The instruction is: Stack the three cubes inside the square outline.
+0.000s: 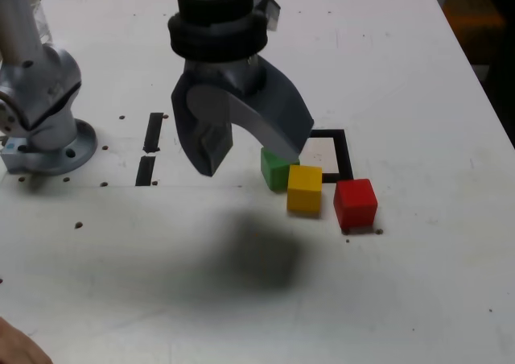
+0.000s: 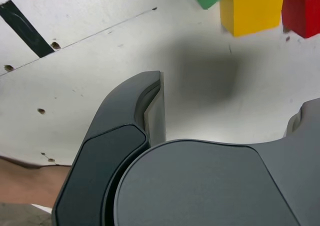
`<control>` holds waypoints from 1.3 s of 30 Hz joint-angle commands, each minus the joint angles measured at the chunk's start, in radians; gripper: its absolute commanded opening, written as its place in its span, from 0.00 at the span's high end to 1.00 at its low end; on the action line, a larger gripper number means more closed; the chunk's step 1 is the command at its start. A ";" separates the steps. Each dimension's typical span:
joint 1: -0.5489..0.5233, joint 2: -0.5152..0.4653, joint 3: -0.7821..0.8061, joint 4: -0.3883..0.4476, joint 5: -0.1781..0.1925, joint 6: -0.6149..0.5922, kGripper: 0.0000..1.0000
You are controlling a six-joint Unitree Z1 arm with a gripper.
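From the exterior view's left, the gripper (image 1: pixel 245 150) hung empty with jaws spread wide above the table (image 1: pixel 418 74), beside the green cube (image 1: pixel 272 171), yellow cube (image 1: pixel 305 188) and red cube (image 1: pixel 355 203) clustered along the square outline (image 1: pixel 344 150); it should centre over one cube before descending.

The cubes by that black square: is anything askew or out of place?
All three sit outside the square outline, unstacked. The green cube touches its near corner, the yellow cube leans against the green, and the red cube stands apart. Nothing looks damaged.
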 commanded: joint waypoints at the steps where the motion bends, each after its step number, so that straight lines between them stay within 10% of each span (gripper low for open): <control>1: -0.013 0.018 -0.021 -0.009 -0.010 -0.006 0.05; 39: -0.063 0.208 -0.194 -0.078 -0.068 -0.016 0.06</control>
